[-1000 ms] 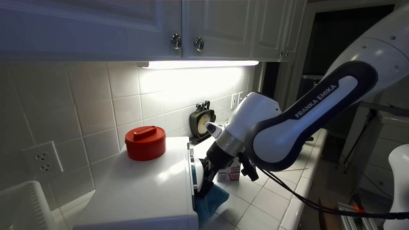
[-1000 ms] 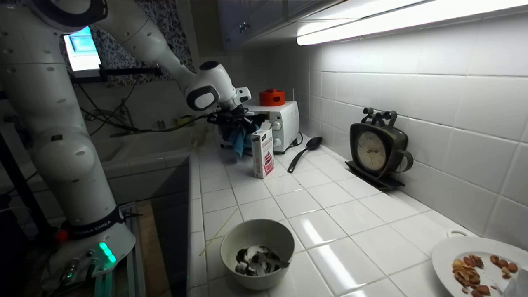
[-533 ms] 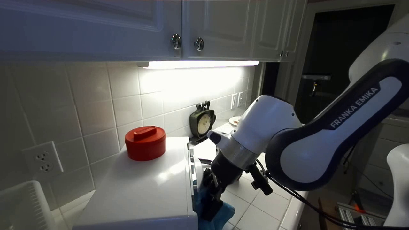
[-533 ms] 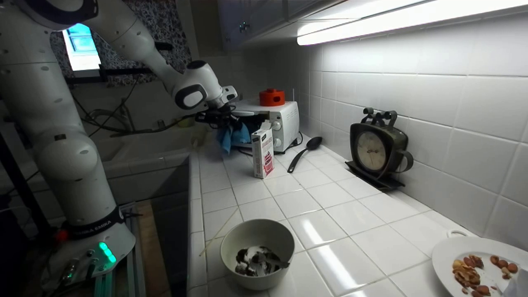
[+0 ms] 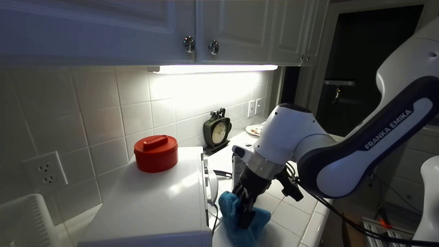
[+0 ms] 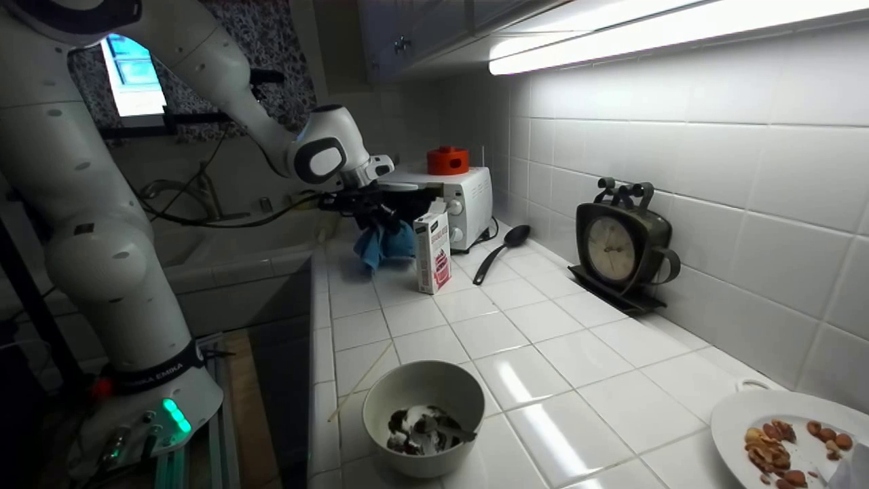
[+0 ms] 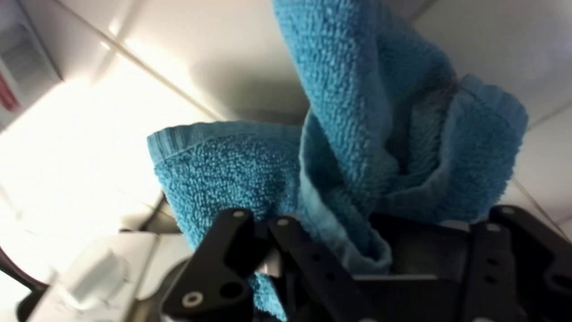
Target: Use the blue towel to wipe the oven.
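Holding blue towel point(image 7: 344, 143) by a bunched fold, clamped in gripper point(image 5: 242, 213), probably to leave loose flaps for wiping. Hanging low in front of oven point(image 5: 157, 202), just apart from it, nearer the open edge of counter point(image 6: 597, 339) than the back edge; can't tell about counter contact. Likely being carried away from the oven to be set down on the counter. Mind upright carton point(image 6: 433, 255) nearby: probably light, easy to tip. Can't judge wiping progress from here.

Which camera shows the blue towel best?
The wrist view: the blue towel is close up, folds and hems clear, though cropped at top. Both exterior views show it smaller: partly covered by the gripper's fingers, or dim, left of the carton in frame.
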Controlling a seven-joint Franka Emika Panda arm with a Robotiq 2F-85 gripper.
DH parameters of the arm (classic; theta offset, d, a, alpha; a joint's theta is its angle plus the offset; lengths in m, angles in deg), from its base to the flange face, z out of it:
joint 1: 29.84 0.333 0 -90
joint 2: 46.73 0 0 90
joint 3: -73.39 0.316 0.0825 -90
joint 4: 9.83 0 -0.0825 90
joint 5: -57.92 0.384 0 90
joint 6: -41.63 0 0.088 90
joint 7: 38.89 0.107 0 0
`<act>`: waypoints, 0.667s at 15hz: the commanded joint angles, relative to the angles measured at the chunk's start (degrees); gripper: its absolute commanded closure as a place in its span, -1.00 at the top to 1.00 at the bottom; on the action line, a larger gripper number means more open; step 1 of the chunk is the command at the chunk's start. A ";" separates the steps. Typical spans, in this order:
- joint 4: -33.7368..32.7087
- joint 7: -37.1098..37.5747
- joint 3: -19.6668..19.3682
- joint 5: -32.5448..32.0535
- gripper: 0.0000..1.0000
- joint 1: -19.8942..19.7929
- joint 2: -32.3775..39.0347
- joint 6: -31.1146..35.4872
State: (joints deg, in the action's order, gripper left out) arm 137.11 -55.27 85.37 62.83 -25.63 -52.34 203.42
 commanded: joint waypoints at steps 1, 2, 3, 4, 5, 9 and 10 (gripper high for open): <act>0.23 7.51 -2.36 -7.05 -1.00 -0.32 -5.44 -15.73; -0.15 6.90 -2.98 -5.93 -1.00 0.50 -6.58 -20.46; -0.67 6.89 -3.26 -5.57 -1.00 0.93 -7.99 -25.16; -1.35 7.24 -3.36 -5.61 -1.00 1.19 -9.20 -29.39; -1.60 8.60 -3.31 -6.69 -1.00 1.02 -9.33 -30.63; -4.89 12.95 -4.40 -8.27 -1.00 -0.59 -5.03 -30.78; -5.06 14.48 -4.54 -9.19 -1.00 -1.03 -4.25 -30.08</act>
State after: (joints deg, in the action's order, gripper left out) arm 134.68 -45.19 81.68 56.98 -25.81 -60.05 174.02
